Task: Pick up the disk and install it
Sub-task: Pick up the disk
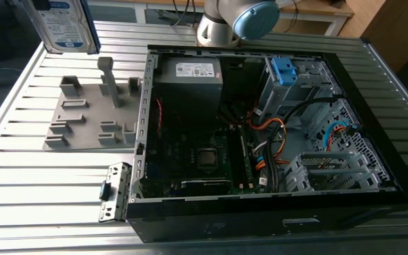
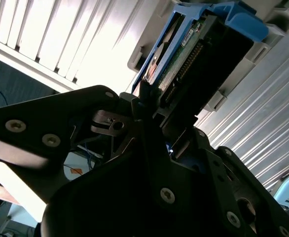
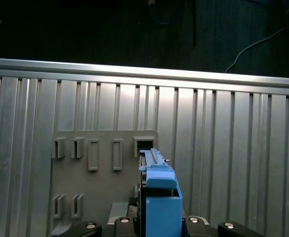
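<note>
The disk (image 1: pixel 64 24), a silver drive with a white-and-blue label, hangs upright above the table at the exterior view's far left, over the grey fixture plate (image 1: pixel 83 119). In the second wrist view my gripper (image 2: pixel 154 113) is shut on the disk (image 2: pixel 194 49), whose blue rail frame and connector edge are in view. In the first wrist view the disk's blue frame (image 3: pixel 162 197) rises between the gripper's black fingers (image 3: pixel 129 224), well above the fixture plate (image 3: pixel 100 187) and its slots.
An open computer case (image 1: pixel 374 159) lies on the slatted metal table (image 1: pixel 41 175), with a power supply (image 1: pixel 189 79), motherboard and cables inside. A bare blue bracket (image 1: pixel 283 71) sits in the drive cage at the far right corner. The arm's base (image 1: pixel 239 18) stands behind the case.
</note>
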`<state>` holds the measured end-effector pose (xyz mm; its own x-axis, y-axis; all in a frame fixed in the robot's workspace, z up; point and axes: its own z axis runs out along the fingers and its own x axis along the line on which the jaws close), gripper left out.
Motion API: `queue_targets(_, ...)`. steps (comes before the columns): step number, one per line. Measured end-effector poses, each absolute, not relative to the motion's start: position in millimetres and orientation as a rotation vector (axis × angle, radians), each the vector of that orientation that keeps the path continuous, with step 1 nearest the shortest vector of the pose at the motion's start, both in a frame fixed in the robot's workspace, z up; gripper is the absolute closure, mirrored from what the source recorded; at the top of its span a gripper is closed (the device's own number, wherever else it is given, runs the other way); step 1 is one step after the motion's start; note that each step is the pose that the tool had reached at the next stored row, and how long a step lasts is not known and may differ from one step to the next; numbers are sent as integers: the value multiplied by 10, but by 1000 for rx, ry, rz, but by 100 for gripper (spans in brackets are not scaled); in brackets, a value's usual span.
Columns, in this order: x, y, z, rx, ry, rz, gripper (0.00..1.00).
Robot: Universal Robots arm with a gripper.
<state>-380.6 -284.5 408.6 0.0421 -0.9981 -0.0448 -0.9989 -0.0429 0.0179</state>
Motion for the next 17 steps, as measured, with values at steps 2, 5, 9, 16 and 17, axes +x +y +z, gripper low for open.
queue_targets(2,-3806,-2845,4100,-2255,2161,70,64)
queue_targets(5,-3806,-2845,4122,-2255,2161,70,64)
queue_targets(9,-3806,-2845,4154,-2254,2161,70,64)
queue_targets(16,-3805,-2845,4217,-2255,2161,70,64)
queue_targets(17,-3805,-2845,4227,-2255,2161,70,64)
